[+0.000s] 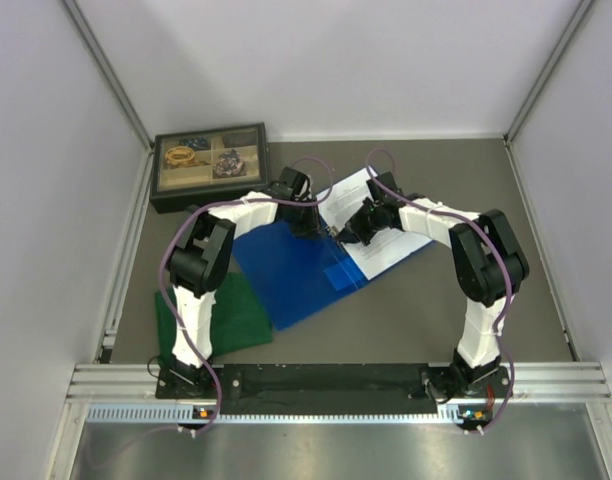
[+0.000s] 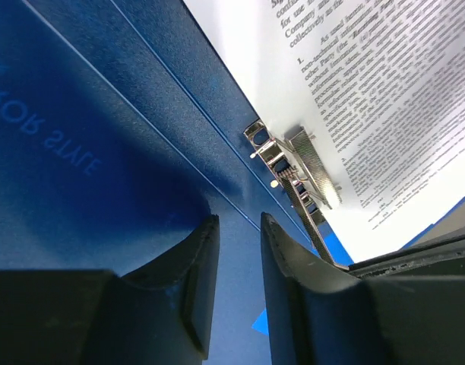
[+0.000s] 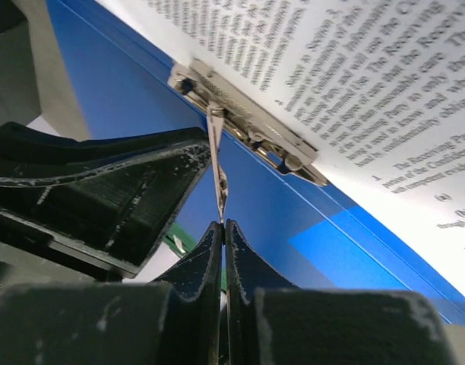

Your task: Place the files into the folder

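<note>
The folder (image 1: pixel 286 275) lay open and flat on the surface (image 1: pixel 436 320), between the two arms; its spine ran slantwise from far left to near right, and the metal clip (image 3: pixel 248 122) lay with its long axis along that spine. The sheets (image 1: pixel 388 250) lay on the half of the folder on the right arm's side, printed face up, one long edge just beside the clip; whether that edge sat under the clip or only against it, we could not tell.

The right end effector (image 3: pixel 223 251) was pressed together, pinching the tip of the thin metal lever (image 3: pixel 216 163) that rose from the clip; the lever stood tilted up off the folder, so the clip lay straight ahead of the fingertips and close to them. The left end effector (image 2: pixel 240 258) hovered over the bare blue half beside the spine, its fingers spread only a little, with nothing between them; the clip and the sheets lay ahead of it and to its right. Whether it touched the cover we could not tell.

We judged that the coming move turned on the lever; the right arm already had it, and the sheets were on its own side. The left arm was placed to steady the cover. A green cloth (image 1: pixel 226 315) and a box (image 1: pixel 211 165) lay apart from the work.
</note>
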Motion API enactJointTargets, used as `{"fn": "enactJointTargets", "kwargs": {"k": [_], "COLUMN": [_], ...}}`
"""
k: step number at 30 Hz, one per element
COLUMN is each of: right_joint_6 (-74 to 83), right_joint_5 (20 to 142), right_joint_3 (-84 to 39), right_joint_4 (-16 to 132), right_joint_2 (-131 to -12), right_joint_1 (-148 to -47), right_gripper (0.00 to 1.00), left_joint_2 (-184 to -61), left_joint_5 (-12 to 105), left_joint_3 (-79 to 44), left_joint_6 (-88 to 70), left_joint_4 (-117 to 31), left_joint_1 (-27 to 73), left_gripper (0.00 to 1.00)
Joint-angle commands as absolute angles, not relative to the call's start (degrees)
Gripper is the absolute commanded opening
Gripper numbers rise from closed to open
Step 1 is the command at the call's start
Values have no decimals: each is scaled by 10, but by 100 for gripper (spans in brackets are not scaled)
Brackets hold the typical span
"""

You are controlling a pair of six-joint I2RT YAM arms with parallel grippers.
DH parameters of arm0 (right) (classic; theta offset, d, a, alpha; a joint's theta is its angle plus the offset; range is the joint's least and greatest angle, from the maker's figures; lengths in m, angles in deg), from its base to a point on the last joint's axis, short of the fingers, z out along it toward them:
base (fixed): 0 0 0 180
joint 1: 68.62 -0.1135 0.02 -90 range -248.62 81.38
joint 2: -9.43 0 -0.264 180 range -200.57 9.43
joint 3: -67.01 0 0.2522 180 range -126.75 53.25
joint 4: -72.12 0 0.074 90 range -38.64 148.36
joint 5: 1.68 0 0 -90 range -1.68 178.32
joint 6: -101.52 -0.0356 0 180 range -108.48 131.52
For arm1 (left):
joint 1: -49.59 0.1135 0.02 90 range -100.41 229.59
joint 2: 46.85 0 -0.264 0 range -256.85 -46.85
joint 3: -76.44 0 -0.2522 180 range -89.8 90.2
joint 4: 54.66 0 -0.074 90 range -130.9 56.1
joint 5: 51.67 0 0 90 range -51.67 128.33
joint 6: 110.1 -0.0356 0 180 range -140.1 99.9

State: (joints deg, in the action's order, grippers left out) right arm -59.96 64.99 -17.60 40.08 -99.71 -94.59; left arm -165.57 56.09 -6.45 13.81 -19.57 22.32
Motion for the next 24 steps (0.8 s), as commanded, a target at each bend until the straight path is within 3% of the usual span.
{"fn": "enactJointTargets", "kwargs": {"k": [1, 14, 24], "right_joint_6": [-567, -445, -376], "right_joint_5": [671, 706, 742], "right_joint_3": [-155, -178, -179], "right_joint_4": [388, 353, 329], "right_joint_2": [-996, -1012, -1021], "right_joint_1": [-952, -928, -917], "right_gripper": [0, 0, 0], "left_joint_2": [-1669, -1724, -1729], "left_joint_5": [549, 545, 534], "left_joint_3": [-72, -86, -102], "left_joint_6": [108, 64, 57], "left_joint_4": [-173, -125, -125], "left_joint_1": [223, 229, 230], "left_gripper": [32, 21, 18]}}
